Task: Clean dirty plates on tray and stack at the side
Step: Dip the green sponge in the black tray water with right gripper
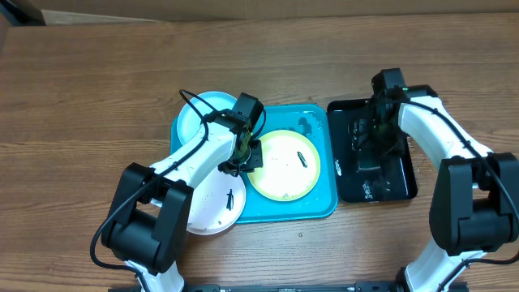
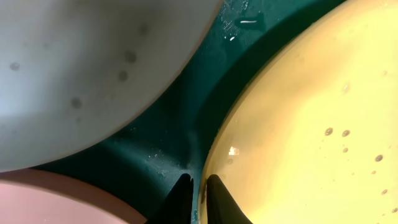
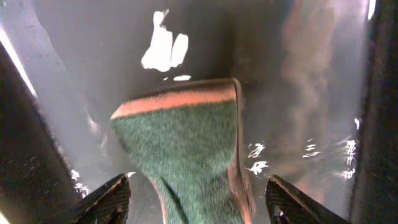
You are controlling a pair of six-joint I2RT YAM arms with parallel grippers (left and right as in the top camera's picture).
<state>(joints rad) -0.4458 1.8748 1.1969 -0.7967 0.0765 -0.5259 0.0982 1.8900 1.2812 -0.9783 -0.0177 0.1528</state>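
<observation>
The yellow-green plate [image 1: 284, 170] lies in the turquoise tray [image 1: 324, 207] and bears a dark smudge. My left gripper [image 1: 247, 154] is at its left rim. In the left wrist view the fingers [image 2: 198, 186] are closed on the plate's edge [image 2: 311, 124], over the tray's floor [image 2: 168, 137]. The light blue plate [image 1: 195, 122] [image 2: 81, 68] overlaps the tray's far left corner. The white plate [image 1: 212, 209] [image 2: 43, 202], with a smudge, overlaps its near left edge. My right gripper [image 1: 375, 138] [image 3: 198, 186] is open around a green sponge [image 3: 186, 143].
A glossy black tray [image 1: 401, 182] [image 3: 292, 74] stands right of the turquoise tray and is wet; the sponge lies in it. Both arms reach in from the near edge. Bare wooden table [image 1: 97, 81] surrounds the trays.
</observation>
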